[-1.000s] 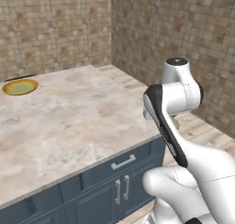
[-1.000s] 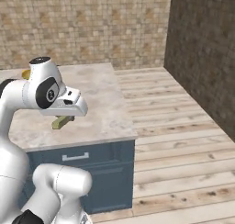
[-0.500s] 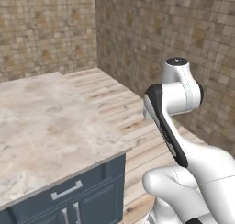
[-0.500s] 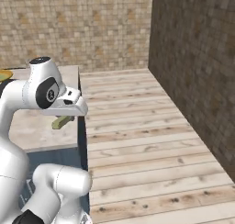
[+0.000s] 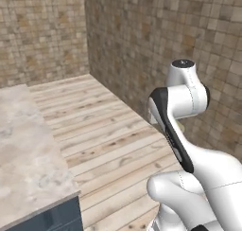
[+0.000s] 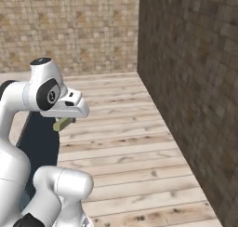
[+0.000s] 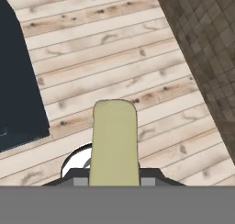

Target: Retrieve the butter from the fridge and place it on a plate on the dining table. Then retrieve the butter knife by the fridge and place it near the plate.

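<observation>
The butter [image 7: 114, 140], a pale yellow-green stick, juts forward from between my gripper's [image 7: 114, 176] jaws, which are shut on its near end. From the right base view the butter [image 6: 63, 123] pokes out under my white hand, and the gripper [image 6: 62, 124] is held at chest height above the floor. A corner of the dining table [image 5: 23, 154] with its beige marbled top lies at the left, and its dark blue base [image 6: 41, 142] stands behind the arm. The plate, the fridge and the butter knife are out of view.
A brown stone-tile wall [image 6: 195, 96] runs along the right side and another [image 5: 42, 31] closes the far end. Pale wooden floor planks [image 5: 104, 130] stretch between the table and the wall. The table's dark base [image 7: 18, 81] is at the hand view's left.
The whole picture has slid left as the base turns right: the table and plate have moved out toward the left and the wall now fills more. The butter stays gripped.
</observation>
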### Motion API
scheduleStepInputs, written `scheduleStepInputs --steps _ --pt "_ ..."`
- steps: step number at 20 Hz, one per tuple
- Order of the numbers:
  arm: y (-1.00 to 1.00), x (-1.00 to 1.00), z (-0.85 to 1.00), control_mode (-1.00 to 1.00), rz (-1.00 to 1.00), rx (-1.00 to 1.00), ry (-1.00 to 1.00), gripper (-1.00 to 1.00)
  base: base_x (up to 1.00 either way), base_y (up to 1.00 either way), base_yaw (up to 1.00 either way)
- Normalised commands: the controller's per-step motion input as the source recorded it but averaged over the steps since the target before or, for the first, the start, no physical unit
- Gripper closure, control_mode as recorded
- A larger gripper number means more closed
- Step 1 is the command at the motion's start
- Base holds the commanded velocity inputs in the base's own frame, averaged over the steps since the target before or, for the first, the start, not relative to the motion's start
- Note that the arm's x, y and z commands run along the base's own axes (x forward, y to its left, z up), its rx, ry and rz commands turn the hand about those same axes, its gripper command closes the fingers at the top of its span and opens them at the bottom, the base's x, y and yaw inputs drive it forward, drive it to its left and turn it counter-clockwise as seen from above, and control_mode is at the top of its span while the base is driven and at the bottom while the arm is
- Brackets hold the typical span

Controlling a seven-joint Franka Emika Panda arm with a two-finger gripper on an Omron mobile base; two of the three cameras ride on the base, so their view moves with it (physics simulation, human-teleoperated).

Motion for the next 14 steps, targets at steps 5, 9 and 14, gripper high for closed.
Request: scheduleStepInputs --steps 5,9,14 --pt "0.00 0.00 0.00 1.00 0.00 0.00 0.00 1.00 0.98 -1.00 0.27" --pt "0.00 0.00 0.00 1.00 0.00 0.00 0.00 1.00 1.00 -0.88 0.36" --pt "0.00 0.00 0.00 1.00 0.00 0.00 0.00 1.00 0.92 -0.66 0.32"
